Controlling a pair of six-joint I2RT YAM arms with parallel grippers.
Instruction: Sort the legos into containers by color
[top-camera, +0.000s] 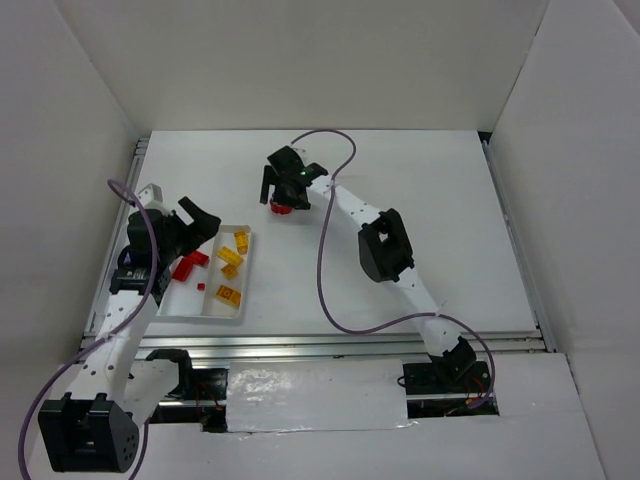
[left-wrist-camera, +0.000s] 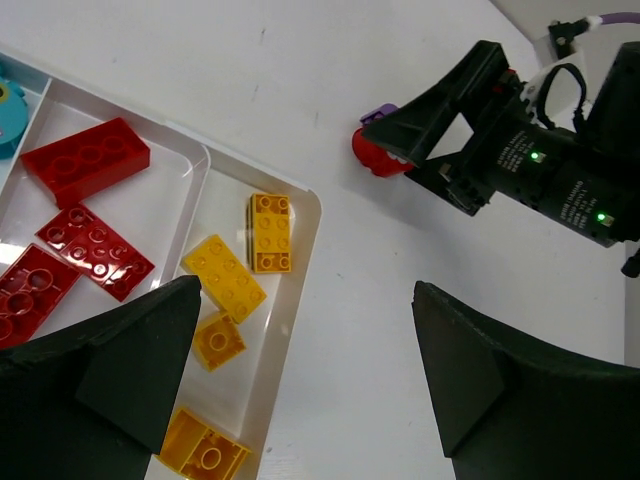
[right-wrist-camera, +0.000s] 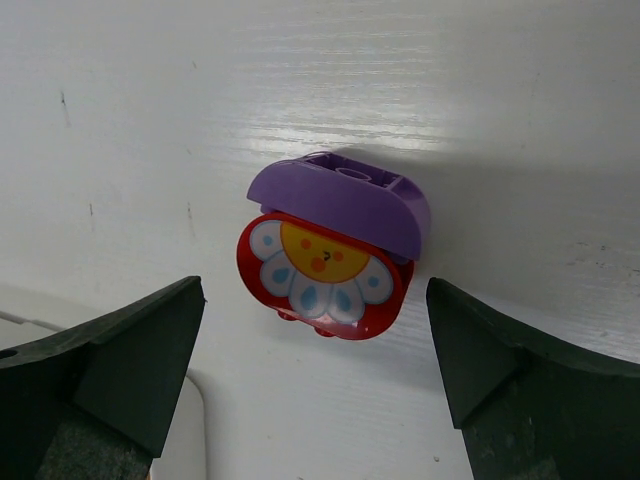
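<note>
Legos lie in a white plastic tray at the near left of the table; the tray is long from near to far, and thin walls split it into slots. The left wrist view shows them best; four yellow legos sit in the right slot, some with their hollow undersides showing. One points along the slot and one lies slanted. Four red legos, one of them small, are in the slot to the left of that; they are flat, shiny blocks, each turned a different way. A bit of a teal lego peeks in at the far left edge.

Two more are out on the table, right of the tray's far end. Only the right wrist view shows them well. A purple lego has a round smooth top, and its long side runs across that picture; a red round lego touches it and has a flower face with white petals.

The left gripper hangs over the tray's right edge with its jaws wide and holding nothing. The right gripper hangs over the purple and red pair; its jaws are wide too, one on each side, not touching.
</note>
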